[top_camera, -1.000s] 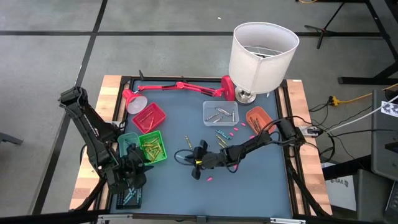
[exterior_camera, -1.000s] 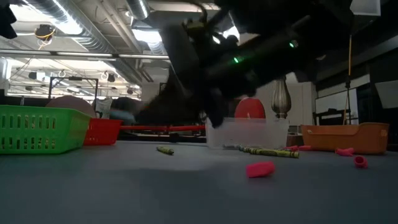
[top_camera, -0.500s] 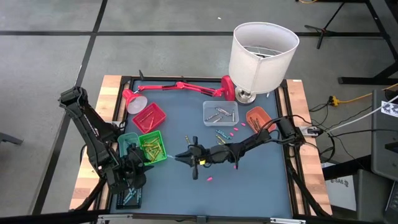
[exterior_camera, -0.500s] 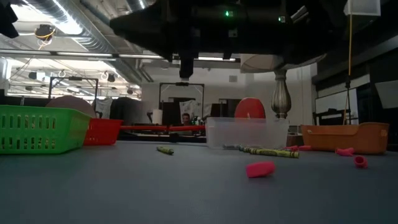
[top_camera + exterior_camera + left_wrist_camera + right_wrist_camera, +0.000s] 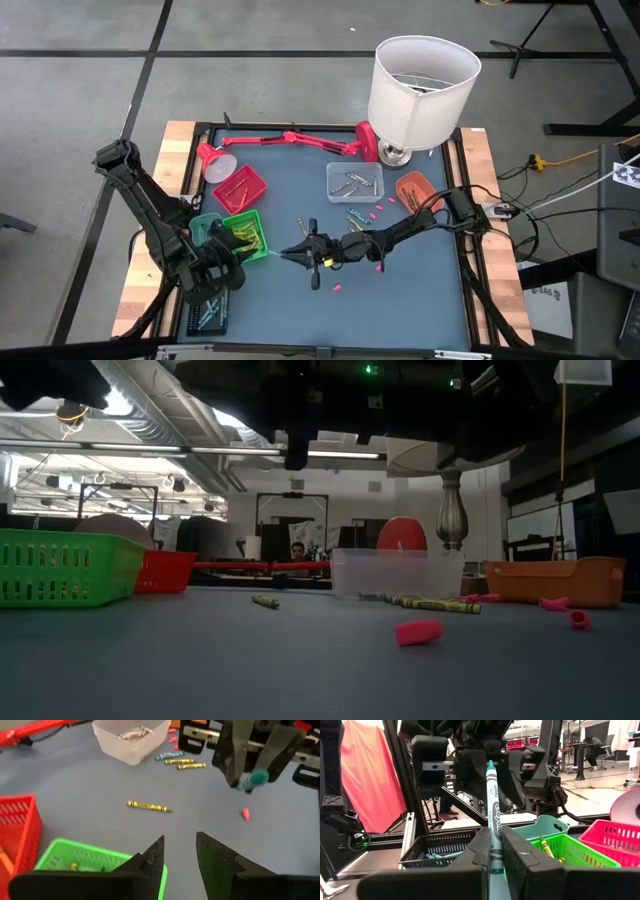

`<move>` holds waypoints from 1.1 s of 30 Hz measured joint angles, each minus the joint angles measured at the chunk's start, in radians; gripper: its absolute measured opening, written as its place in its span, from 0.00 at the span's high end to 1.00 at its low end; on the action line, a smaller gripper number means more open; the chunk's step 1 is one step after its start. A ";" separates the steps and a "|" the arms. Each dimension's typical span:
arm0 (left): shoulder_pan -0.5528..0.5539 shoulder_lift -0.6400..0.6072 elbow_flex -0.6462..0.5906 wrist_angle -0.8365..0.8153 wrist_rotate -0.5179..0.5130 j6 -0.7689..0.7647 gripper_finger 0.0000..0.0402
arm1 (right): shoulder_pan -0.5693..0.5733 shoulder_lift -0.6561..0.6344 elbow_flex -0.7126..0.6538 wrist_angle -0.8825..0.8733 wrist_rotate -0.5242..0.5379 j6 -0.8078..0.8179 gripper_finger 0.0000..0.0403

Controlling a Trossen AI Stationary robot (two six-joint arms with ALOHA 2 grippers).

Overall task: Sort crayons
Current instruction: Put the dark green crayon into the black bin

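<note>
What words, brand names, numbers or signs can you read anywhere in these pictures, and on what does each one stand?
teal crayon, held in the right gripper: dark print runs along its wrapper, reading "Crayola".
Loose yellow crayon: dark marks on its wrapper, too small to read.
black-and-white marker at the high view's right edge: a pattern only, no words.
No other text can be read.

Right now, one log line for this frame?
right gripper: shut on teal crayon, mid-table | left gripper: open, over green tray | loose crayons by clear tub
</note>
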 joint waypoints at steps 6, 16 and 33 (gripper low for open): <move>0.057 0.000 0.000 0.131 0.012 0.229 0.81 | 0.000 0.000 0.000 0.003 0.000 0.000 0.93; 0.134 0.000 0.000 0.321 0.167 0.498 0.87 | 0.000 0.000 0.000 0.002 -0.002 -0.035 0.93; 0.219 0.000 0.000 0.433 0.299 0.656 0.87 | 0.000 0.000 0.001 0.002 -0.035 -0.078 0.93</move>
